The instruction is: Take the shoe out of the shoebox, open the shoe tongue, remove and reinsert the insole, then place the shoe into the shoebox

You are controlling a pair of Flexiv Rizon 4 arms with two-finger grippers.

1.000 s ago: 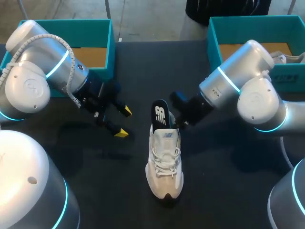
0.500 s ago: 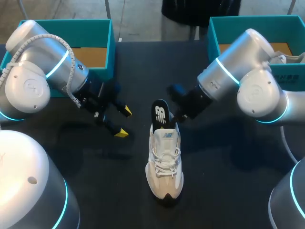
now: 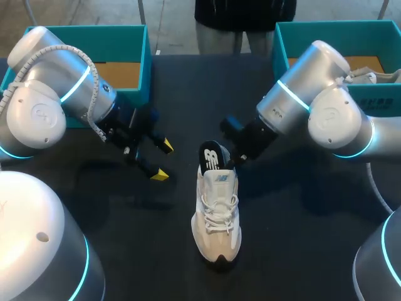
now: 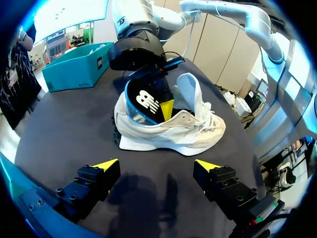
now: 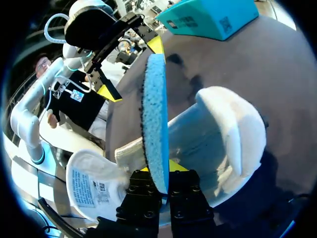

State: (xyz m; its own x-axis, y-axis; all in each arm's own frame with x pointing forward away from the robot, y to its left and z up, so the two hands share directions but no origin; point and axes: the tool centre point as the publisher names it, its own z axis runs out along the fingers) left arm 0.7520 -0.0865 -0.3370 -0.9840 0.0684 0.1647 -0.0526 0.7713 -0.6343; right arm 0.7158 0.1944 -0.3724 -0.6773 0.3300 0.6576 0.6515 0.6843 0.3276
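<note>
The shoe (image 3: 216, 216) was white woven cloth with smoother, faintly napped panels and cloth laces. The insole (image 5: 154, 124) showed a rough, porous blue foam underside and a matt black top. The surface (image 3: 294, 251) was dark and matt. The left tool (image 4: 157, 166) had matt black fingers with smooth yellow tips. The left arm (image 3: 44, 113) wore a glossy silver-grey shell.

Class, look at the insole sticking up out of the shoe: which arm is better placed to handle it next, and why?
Right. The right arm's fingers are shut on the insole, which stands upright at the heel of the shoe. The left arm's fingers are open, empty and apart from the shoe.
</note>
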